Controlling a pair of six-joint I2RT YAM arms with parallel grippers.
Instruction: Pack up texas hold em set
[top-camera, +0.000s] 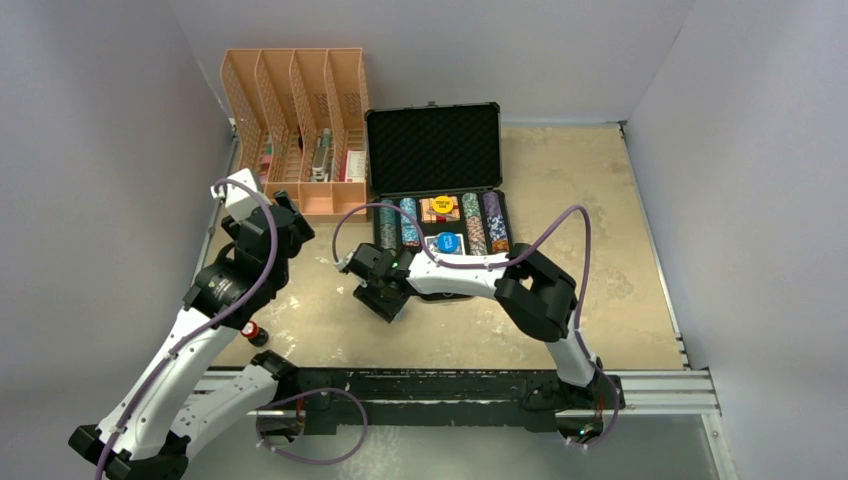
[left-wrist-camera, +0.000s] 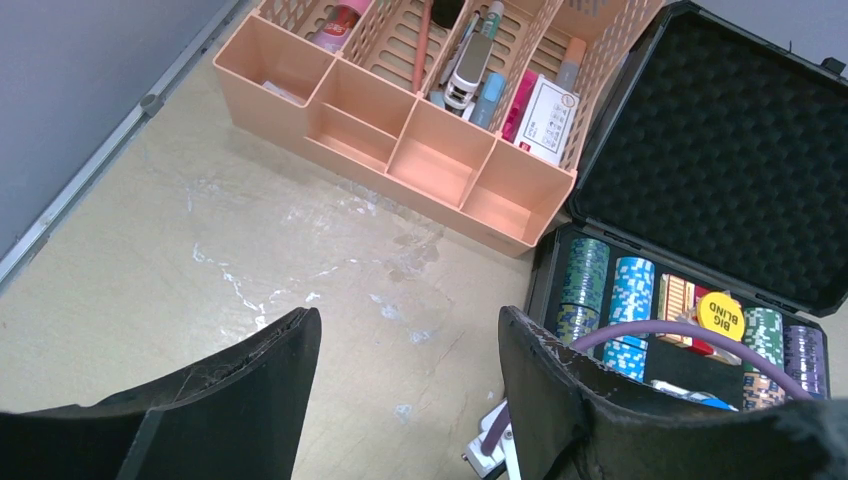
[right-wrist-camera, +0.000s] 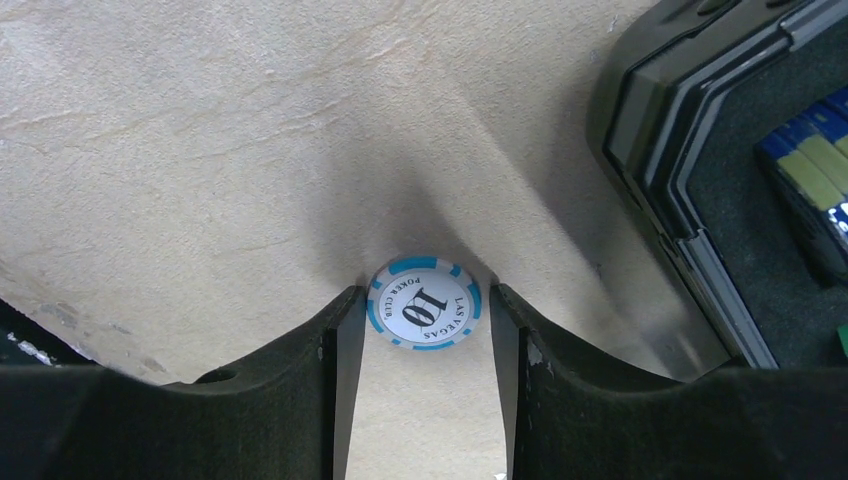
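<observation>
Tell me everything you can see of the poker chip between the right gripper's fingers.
The poker chip is a round disc, white-faced with light blue rim patches, printed 10 and LAS VEGAS POKER CLUB. It faces up over the tan table, beside the open case, with the fingers flanking its rim; actual grip unclear.

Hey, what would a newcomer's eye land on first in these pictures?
The open black case at the far middle of the table, its tray lined with colourful chip stacks and a yellow Big Blind button. Near its front-left corner, a lone white-and-blue 10 chip sits between the right arm's fingers.
</observation>
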